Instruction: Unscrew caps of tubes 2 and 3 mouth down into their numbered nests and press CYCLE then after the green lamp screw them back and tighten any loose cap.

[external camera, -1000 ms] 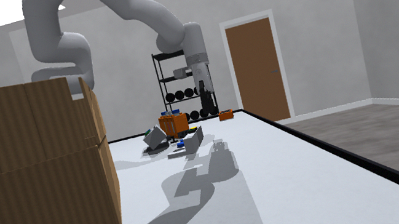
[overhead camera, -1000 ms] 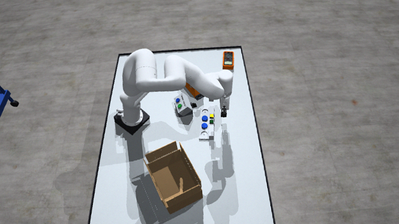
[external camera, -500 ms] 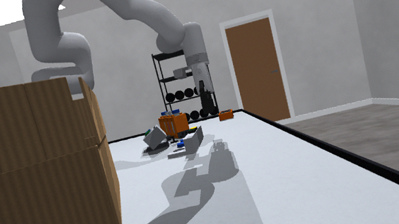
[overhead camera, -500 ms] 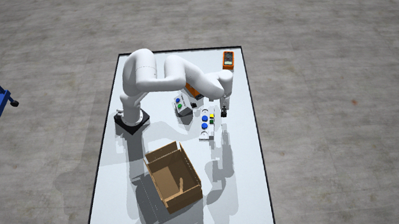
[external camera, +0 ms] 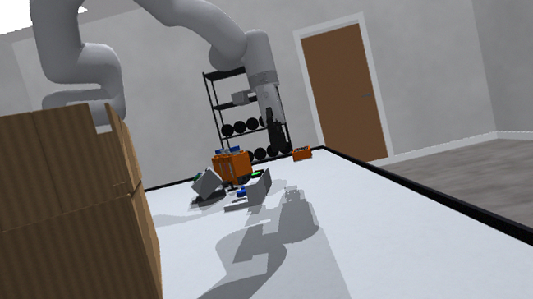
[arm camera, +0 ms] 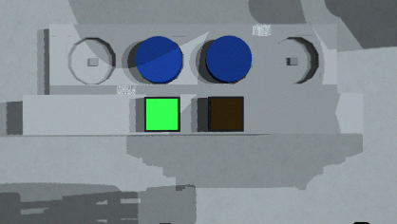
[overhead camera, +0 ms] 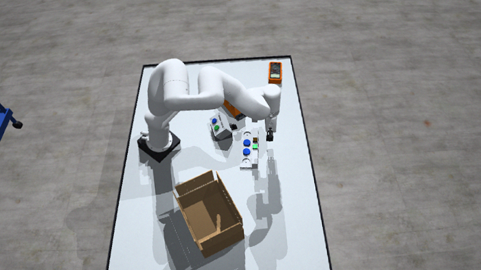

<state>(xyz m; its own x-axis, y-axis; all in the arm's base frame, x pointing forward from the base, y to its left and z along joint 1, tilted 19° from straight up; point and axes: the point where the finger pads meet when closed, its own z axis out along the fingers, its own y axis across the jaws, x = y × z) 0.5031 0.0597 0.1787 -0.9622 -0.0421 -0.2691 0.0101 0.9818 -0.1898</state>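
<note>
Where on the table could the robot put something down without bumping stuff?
Bare stretches of the white table lie right of the cardboard box and past the cap tray. It is crowded between the key housing, tray and orange tube station, left of the open gripper.
</note>
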